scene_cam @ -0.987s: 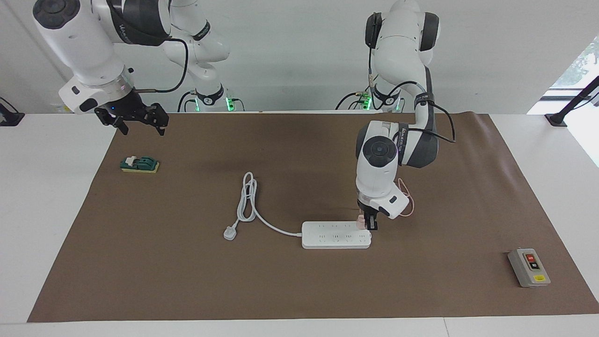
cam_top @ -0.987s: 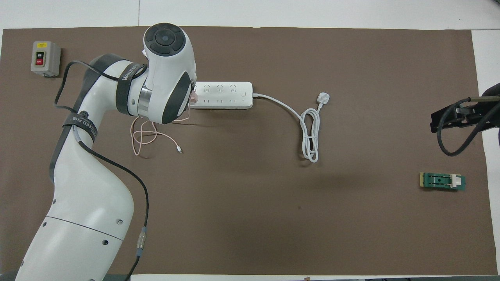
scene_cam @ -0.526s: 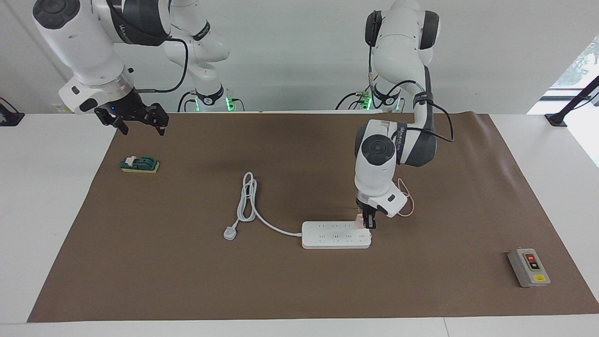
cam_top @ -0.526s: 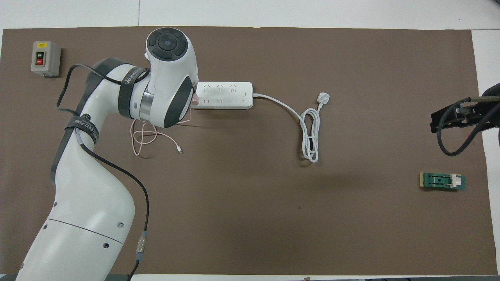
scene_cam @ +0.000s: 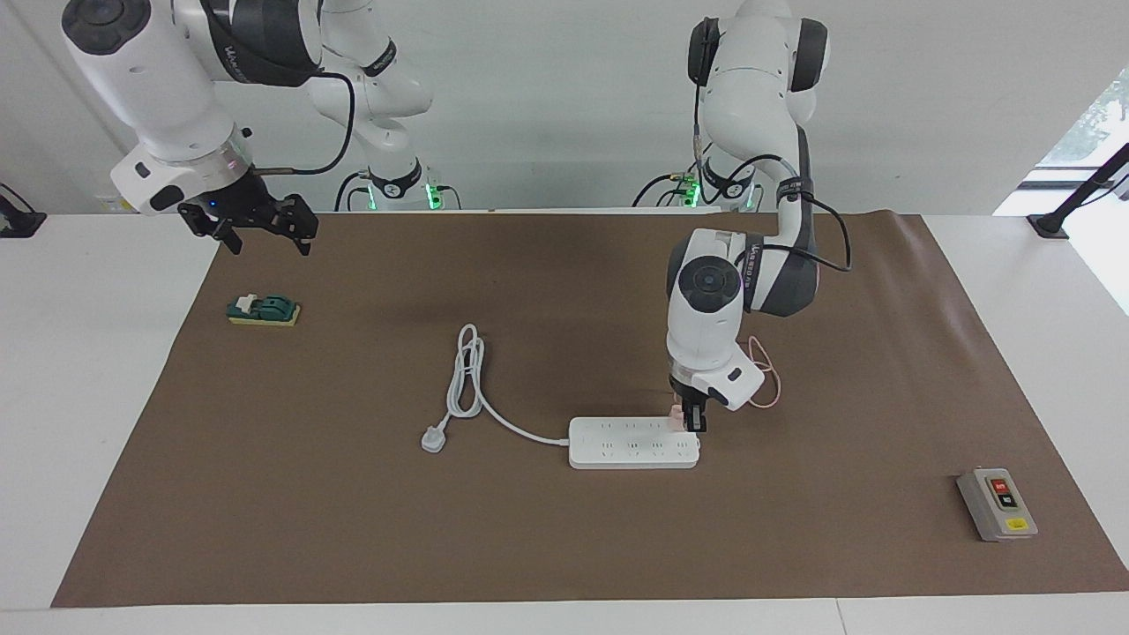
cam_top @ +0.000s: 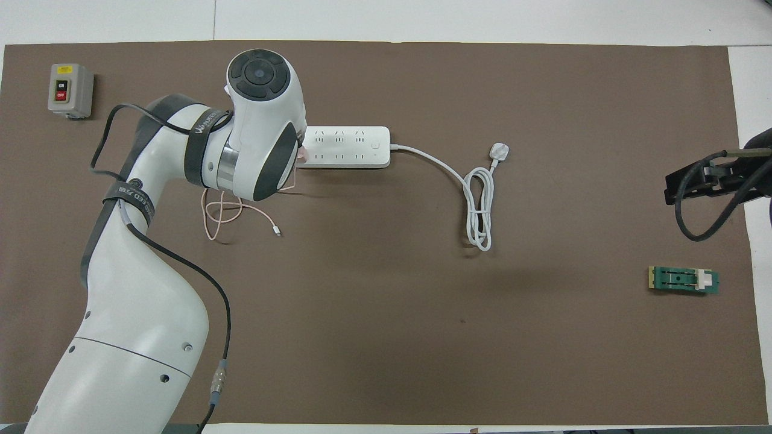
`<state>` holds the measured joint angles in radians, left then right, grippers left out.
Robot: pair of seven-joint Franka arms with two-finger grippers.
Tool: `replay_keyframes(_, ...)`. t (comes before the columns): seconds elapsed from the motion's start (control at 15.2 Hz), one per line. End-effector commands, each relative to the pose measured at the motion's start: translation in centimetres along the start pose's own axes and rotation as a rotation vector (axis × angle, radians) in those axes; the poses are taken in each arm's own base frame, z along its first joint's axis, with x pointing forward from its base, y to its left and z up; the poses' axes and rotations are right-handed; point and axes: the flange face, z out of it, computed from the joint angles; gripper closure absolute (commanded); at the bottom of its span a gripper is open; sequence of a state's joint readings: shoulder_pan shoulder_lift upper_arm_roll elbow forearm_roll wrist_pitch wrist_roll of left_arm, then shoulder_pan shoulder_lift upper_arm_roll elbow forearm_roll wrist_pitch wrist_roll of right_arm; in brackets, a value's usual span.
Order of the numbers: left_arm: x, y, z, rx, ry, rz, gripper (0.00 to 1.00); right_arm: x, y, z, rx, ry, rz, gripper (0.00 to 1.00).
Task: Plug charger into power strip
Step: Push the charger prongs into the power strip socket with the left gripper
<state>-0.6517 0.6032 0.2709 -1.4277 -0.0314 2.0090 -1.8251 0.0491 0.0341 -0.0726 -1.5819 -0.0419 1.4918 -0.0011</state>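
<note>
A: Facing view first: where is the charger [scene_cam: 676,418]?

B: Pinched in the left gripper [scene_cam: 690,422], right at the power strip [scene_cam: 633,443], over the strip's end nearest the left arm's end of the mat [scene_cam: 564,547]. The pink cube sits at the strip's top face there; whether its pins are in a socket I cannot tell.

A: And its cable?

B: The thin pink cable [cam_top: 226,214] trails from under the wrist and loops on the mat, nearer the robots than the strip, its small connector lying loose.

A: Any containers?

B: Only the strip's sockets hold anything, and the ones in view carry no plugs. Its thick white cord [cam_top: 476,199] runs toward the right arm's end and coils, with the white plug [cam_top: 499,150] lying flat beside the coil.

A: The other arm?

B: It waits. The right gripper [scene_cam: 260,231] hangs with fingers spread over the mat near the middle of the right arm's end, holding nothing. A green block [scene_cam: 263,310] lies on the mat below it, near that end.

A: Anything else?

B: A grey switch box [scene_cam: 997,504] with red and black buttons sits near the corner farthest from the robots, at the left arm's end.
</note>
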Motion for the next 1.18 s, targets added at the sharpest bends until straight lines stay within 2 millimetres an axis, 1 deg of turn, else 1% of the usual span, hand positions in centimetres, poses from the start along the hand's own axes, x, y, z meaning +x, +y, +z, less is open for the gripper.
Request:
replay_keyframes(0.0, -0.4, -1.4, 1.4, -0.003, 0.009, 0.003, 1.0, -0.4, 0.0, -0.5, 0.021, -0.006, -0.012, 0.0)
replay_keyframes(0.13, -0.7, -1.8, 2.4, 0.001, 0.011, 0.008, 1.0, -0.4, 0.0, -0.4, 0.021, -0.008, -0.012, 0.0)
replay_keyframes(0.2, -1.6, -2.3, 2.8, 0.006, 0.012, 0.021, 1.0, -0.4, 0.0, -0.5, 0.021, -0.006, -0.012, 0.0)
replay_keyframes(0.33, -2.0, -2.4, 3.4, 0.015, 0.018, 0.025, 1.0, -0.4, 0.0, -0.5, 0.021, -0.006, -0.012, 0.0)
replay_keyframes(0.39, -3.1, -2.6, 5.4, 0.042, 0.031, 0.037, 1.0, -0.4, 0.0, -0.5, 0.021, -0.006, -0.012, 0.0)
replay_keyframes(0.46, -3.2, -2.4, 5.3, 0.039, 0.029, 0.038, 1.0, -0.4, 0.1, -0.5, 0.022, -0.006, -0.01, 0.0)
replay_keyframes(0.53, -3.2, -2.3, 4.9, 0.049, 0.03, 0.036, 1.0, -0.4, 0.0, -0.5, 0.021, -0.006, -0.012, 0.0)
replay_keyframes(0.72, -2.8, -1.9, 4.8, 0.038, 0.022, 0.031, 1.0, -0.4, 0.0, -0.5, 0.021, -0.006, -0.012, 0.0)
replay_keyframes(1.12, -2.4, -2.0, 5.4, 0.053, 0.012, 0.025, 1.0, -0.4, 0.0, -0.5, 0.021, -0.006, -0.012, 0.0)
